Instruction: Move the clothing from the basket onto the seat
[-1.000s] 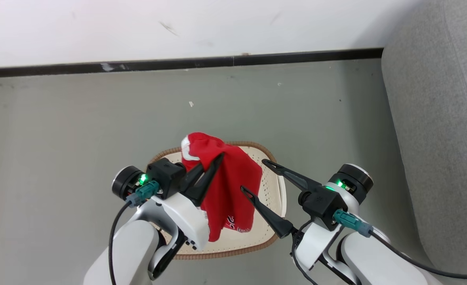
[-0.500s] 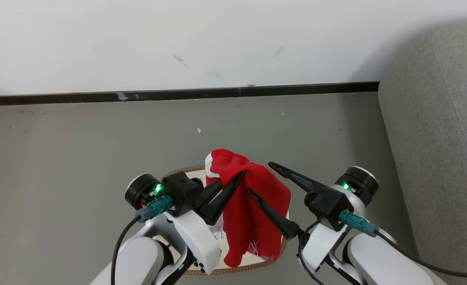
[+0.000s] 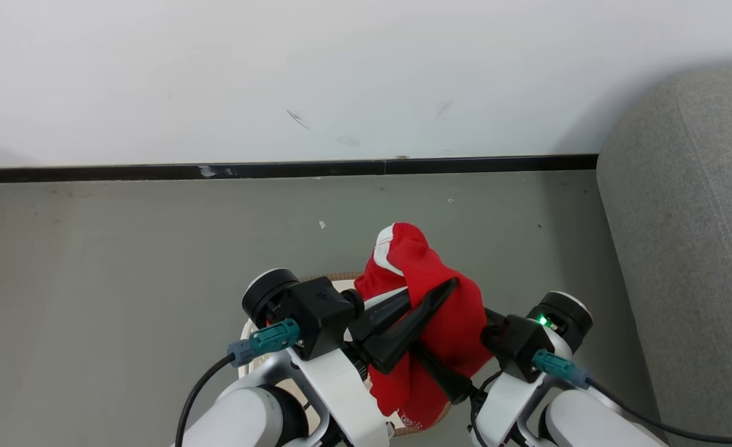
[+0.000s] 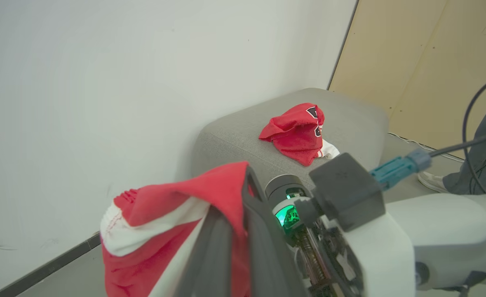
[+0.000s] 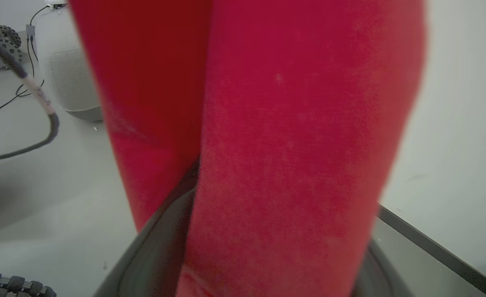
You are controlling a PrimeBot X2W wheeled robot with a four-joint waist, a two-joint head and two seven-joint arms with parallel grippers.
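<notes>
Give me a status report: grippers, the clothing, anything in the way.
Left gripper shut on red garment, lifted above basket. Right gripper jaws open, garment hanging between them. A second garment lies on seat. Nothing seen blocking.

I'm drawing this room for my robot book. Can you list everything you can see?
clothing: two, red with white trim; one hanging over the basket, another lying on the seat
basket: one, cream with brown rim; on the floor, mostly hidden
seat: one, grey; by the wall
skirting: one, black; foot of the white wall
person's leg: one, dark trousers, pale shoe; beside the seat
left gripper: one, black; shut on the hanging clothing
right gripper: one, black; open, fingers either side of the cloth
</notes>
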